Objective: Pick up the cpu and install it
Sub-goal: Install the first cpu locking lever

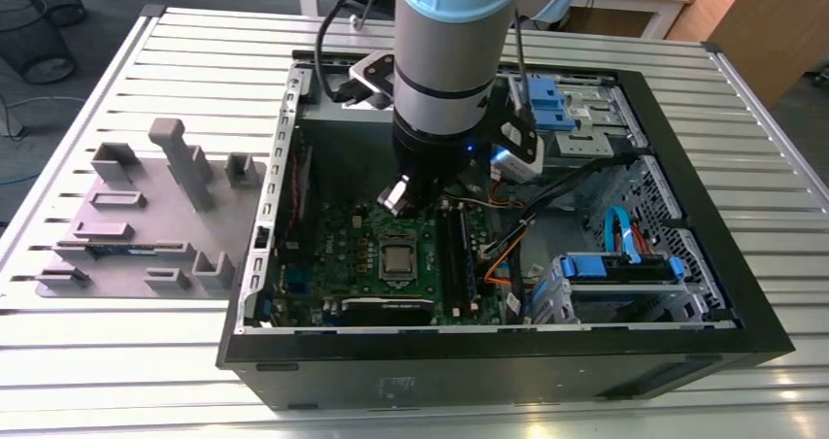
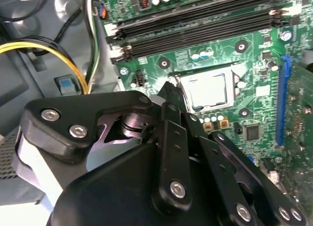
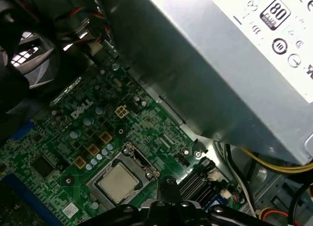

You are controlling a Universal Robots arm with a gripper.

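Hand (image 2: 172,89): black linkage fingers at the end of the arm, lowered into the open computer case (image 1: 686,293); in the second wrist view the finger tips (image 2: 168,86) lie close together with no gap between them and nothing gripped.
CPU (image 3: 119,182): flat square chip with a dull silvery top, seated in its socket on the motherboard, just beyond the hand's tips and not touched by them; it also shows in the second wrist view (image 2: 210,91) and in the exterior view (image 1: 396,257), directly below the hand.
Socket frame (image 3: 142,163): metal frame around the CPU; whether its lid is latched cannot be told.
Motherboard (image 1: 344,254): green board lying flat on the case floor beneath the hand, carrying the socket.
Memory slots (image 2: 195,25): long black slots running side by side, on the far side of the CPU from the hand in the second wrist view.
Power supply (image 3: 220,79): grey metal box just beside the hand in the first wrist view, standing over the edge of the motherboard.
Cables (image 2: 54,52): yellow and black wires running beside the hand, off the board's edge.
Drive bays (image 1: 615,264): blue-handled carriers at the case's far end from the hand, toward the exterior view's right.
Grey fixture (image 1: 143,216): moulded holder with posts and slots, on the desk (image 1: 130,361) outside the case, well apart from the hand toward the exterior view's left.
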